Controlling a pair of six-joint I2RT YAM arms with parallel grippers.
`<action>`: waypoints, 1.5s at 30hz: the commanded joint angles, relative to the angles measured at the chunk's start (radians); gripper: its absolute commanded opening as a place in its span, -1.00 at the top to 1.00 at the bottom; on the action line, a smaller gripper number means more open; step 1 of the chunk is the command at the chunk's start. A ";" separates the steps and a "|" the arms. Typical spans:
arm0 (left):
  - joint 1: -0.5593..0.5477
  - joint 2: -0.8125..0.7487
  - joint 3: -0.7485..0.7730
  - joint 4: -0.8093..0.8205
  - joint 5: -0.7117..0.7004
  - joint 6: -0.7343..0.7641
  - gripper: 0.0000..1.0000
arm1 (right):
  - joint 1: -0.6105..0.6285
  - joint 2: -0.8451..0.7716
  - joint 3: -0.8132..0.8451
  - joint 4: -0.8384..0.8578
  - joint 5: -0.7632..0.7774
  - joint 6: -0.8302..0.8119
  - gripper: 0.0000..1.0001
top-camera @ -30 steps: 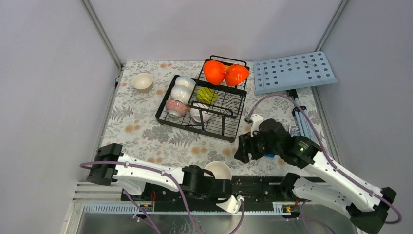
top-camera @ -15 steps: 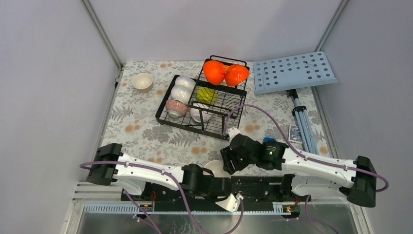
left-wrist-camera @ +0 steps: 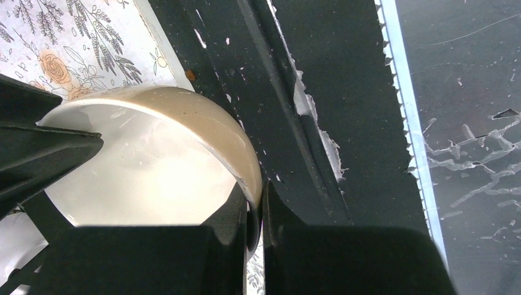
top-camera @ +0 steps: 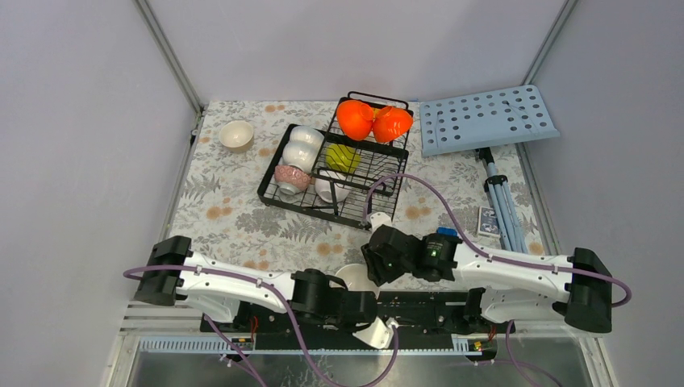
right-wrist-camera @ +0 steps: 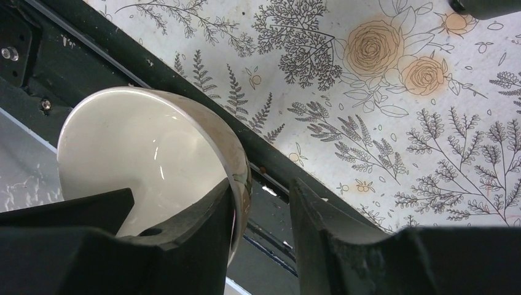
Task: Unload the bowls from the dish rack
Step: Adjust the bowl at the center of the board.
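Note:
A cream bowl point(top-camera: 352, 276) hangs over the table's near edge, and my left gripper point(left-wrist-camera: 257, 203) is shut on its rim point(left-wrist-camera: 246, 166). My right gripper point(right-wrist-camera: 264, 196) is open and straddles the same bowl point(right-wrist-camera: 141, 153). One of its fingers is inside against the wall, the other stands apart outside. The black dish rack point(top-camera: 355, 207) sits mid-table. It holds two orange bowls point(top-camera: 355, 118), a yellow-green bowl point(top-camera: 342, 157), white bowls point(top-camera: 304, 145) and a pink-speckled bowl point(top-camera: 291, 177). Another cream bowl point(top-camera: 236, 135) stands on the cloth at the far left.
A light-blue perforated board point(top-camera: 487, 118) lies at the back right. A small tripod point(top-camera: 502, 201) and a blue card point(top-camera: 487, 216) are below it. The black base rail point(left-wrist-camera: 319, 123) and a metal tray edge run under the held bowl.
My right arm has swung left and down from beside the rack to the held bowl. Its jaws have narrowed around the rim. My left arm has shifted slightly left, still gripping.

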 commanded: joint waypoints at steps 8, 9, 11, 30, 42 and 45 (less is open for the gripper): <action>0.001 -0.014 0.020 0.041 -0.036 -0.036 1.00 | 0.051 0.037 0.045 0.021 0.078 0.039 0.39; 0.001 -0.009 0.020 0.041 -0.038 -0.039 1.00 | 0.053 0.035 0.045 0.022 0.079 0.042 0.44; 0.001 0.001 0.022 0.042 -0.042 -0.046 1.00 | 0.056 0.031 0.040 0.021 0.084 0.046 0.50; 0.001 0.030 0.048 0.049 -0.139 -0.184 0.05 | 0.062 -0.074 -0.048 0.062 0.140 0.111 1.00; 0.001 -0.147 0.035 0.164 -0.237 -0.308 -0.98 | 0.061 -0.153 -0.112 0.016 0.201 0.149 1.00; 0.001 -0.195 0.010 0.213 -0.314 -0.364 -0.97 | 0.061 -0.165 -0.152 0.030 0.211 0.162 1.00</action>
